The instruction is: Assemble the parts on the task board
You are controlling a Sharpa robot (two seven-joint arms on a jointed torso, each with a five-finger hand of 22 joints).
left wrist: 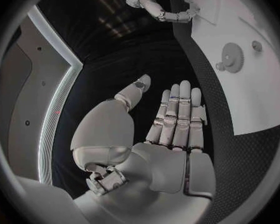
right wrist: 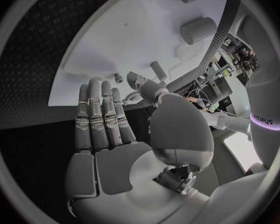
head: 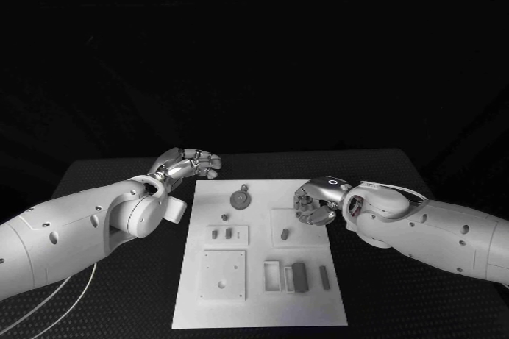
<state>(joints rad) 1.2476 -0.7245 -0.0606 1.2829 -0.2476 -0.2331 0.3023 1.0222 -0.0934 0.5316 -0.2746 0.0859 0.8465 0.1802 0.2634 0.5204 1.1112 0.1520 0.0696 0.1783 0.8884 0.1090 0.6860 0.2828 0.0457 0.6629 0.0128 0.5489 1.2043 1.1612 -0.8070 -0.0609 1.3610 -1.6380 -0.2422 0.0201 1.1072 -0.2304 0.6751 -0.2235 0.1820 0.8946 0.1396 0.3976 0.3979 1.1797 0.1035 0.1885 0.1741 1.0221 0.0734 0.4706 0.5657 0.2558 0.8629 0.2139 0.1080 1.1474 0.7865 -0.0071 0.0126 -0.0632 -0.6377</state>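
The task board (head: 260, 280) lies flat in the middle of the black tabletop (head: 393, 170), with the grey parts spread over it: a gear (head: 242, 198) near the far edge, a small peg (head: 285, 234) toward the right side, and a dark block (head: 299, 276) with slimmer pieces beside it in the near rows. The left hand (head: 186, 165) hovers off the board's far left corner; its wrist view shows the fingers (left wrist: 177, 114) straight and apart, holding nothing. The right hand (head: 316, 203) sits at the board's right edge, near the peg, its fingers (right wrist: 102, 114) likewise extended and empty, though from the head view they look somewhat curled, so their exact spread is hard to judge. By the look of it, no part is in hand yet and the work stands at the reach toward a first piece. The next move likely calls for the right hand to come down over the peg and pinch it cleanly without nudging neighbouring parts.
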